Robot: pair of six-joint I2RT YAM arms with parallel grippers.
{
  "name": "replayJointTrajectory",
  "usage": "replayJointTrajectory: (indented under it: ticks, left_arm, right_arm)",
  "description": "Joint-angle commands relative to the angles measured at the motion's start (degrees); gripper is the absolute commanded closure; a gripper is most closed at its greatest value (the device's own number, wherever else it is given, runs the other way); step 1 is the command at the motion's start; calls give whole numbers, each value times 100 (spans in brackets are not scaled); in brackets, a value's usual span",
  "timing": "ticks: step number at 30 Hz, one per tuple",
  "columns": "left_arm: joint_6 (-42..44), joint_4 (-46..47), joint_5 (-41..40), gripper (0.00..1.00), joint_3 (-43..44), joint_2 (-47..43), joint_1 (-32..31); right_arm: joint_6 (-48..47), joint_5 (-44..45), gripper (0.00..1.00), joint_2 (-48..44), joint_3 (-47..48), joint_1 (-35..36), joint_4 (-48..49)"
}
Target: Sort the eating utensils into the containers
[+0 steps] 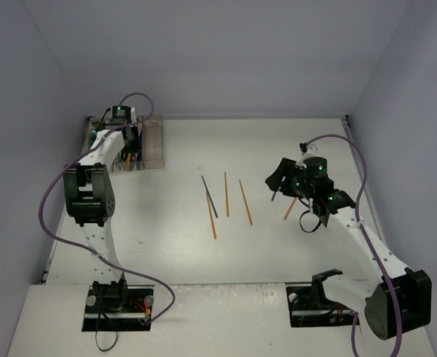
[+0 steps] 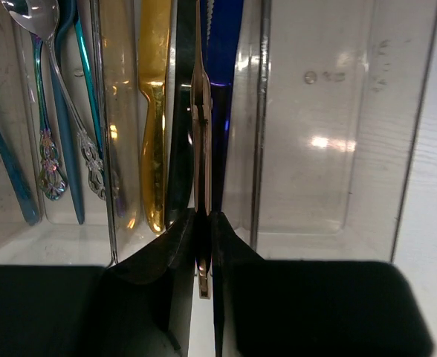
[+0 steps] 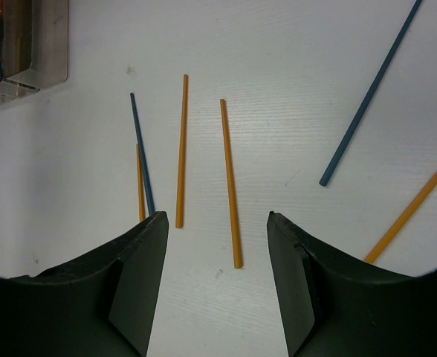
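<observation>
1 utensil along bin | left end effector clenching it | right end effector released

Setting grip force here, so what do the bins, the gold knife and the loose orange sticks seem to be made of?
The bins: clear hard plastic, glossy; you see through the walls and light glints off them. The gold knife: probably polished metal, mirror-like reflections. The orange sticks: matte, uniform colour, plastic or painted wood; cannot tell.
</observation>
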Motion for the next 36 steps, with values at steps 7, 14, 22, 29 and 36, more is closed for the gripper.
replayJointTrajectory:
  ticks: [7, 14, 22, 29, 36]
  left_arm:
    - [325, 11, -272, 84, 449, 107, 129]
    - [159, 38, -190, 58, 527, -4, 119]
    - [-770, -129, -537, 53, -181, -1534, -665]
    - [-2207, -206, -1225, 50, -2021, -2785, -2502]
    - [-3229, -207, -1208, 41, -2937, -2893, -3899]
  right_arm:
    - [-107, -151, 47, -180, -61, -54, 96]
    - [-73, -199, 47, -201, -119, -54, 96]
    - [-116, 0, 46, -279, -167, -54, 84]
    - [-137, 206, 46, -196, -233, -85, 87]
    - [-201, 220, 46, -197, -267, -106, 81]
